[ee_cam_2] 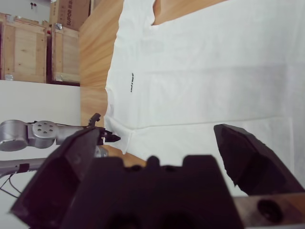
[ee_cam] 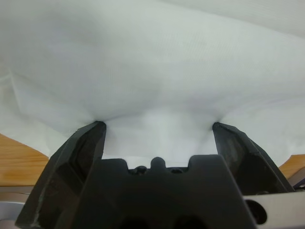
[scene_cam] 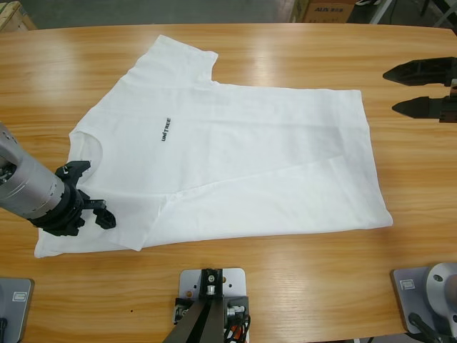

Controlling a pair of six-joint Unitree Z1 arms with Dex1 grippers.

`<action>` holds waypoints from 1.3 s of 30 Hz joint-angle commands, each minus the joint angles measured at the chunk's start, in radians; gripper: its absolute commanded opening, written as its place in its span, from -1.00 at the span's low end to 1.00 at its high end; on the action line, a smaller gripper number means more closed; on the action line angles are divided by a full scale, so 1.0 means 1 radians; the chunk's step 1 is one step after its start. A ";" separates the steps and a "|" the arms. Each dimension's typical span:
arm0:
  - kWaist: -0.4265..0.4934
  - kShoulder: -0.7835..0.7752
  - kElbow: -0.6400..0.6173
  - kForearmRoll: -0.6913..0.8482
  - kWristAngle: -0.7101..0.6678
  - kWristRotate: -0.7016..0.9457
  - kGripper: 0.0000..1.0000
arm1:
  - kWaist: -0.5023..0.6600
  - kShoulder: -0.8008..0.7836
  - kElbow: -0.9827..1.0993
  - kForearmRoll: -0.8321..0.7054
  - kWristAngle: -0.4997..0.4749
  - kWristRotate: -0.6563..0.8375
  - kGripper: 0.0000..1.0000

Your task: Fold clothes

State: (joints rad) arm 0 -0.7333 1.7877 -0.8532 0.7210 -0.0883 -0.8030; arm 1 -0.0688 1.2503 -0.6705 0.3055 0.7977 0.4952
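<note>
One white T-shirt point(scene_cam: 235, 153) lay flat across the wooden table point(scene_cam: 300, 286), collar toward my left side. My left pincer point(scene_cam: 91, 193) was spread over the near sleeve, tips touching cloth. My right pincer point(scene_cam: 400, 89) hung spread beyond the hem, well apart.

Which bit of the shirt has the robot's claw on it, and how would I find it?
Start at the wooden table, where a white shirt lies flat. Go to its collar end, near the small dark lettering. There the left gripper, jaws open, sits over the sleeve at the near corner; the other sleeve has no gripper on it.
</note>
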 commanded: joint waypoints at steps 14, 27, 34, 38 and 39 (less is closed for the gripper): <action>0.349 -0.046 -0.542 0.200 -0.104 0.401 0.71 | -0.006 0.140 -0.028 -0.011 0.036 -0.008 1.00; 0.586 0.509 -1.198 0.370 -0.478 0.535 0.70 | -0.006 0.227 -0.048 -0.011 0.033 -0.046 1.00; 0.696 0.624 -1.328 0.457 -0.498 0.584 0.56 | -0.006 0.255 -0.036 -0.011 0.030 -0.078 1.00; 0.709 0.671 -1.369 0.520 -0.496 0.628 0.55 | -0.005 0.280 -0.035 -0.014 0.022 -0.090 1.00; 0.709 0.686 -1.384 0.536 -0.497 0.637 0.55 | -0.005 0.283 -0.035 -0.015 0.021 -0.090 1.00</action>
State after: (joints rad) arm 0 -0.0467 2.3390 -2.1746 1.1664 -0.5704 -0.2253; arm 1 -0.0687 1.4718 -0.7154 0.3032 0.8145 0.4300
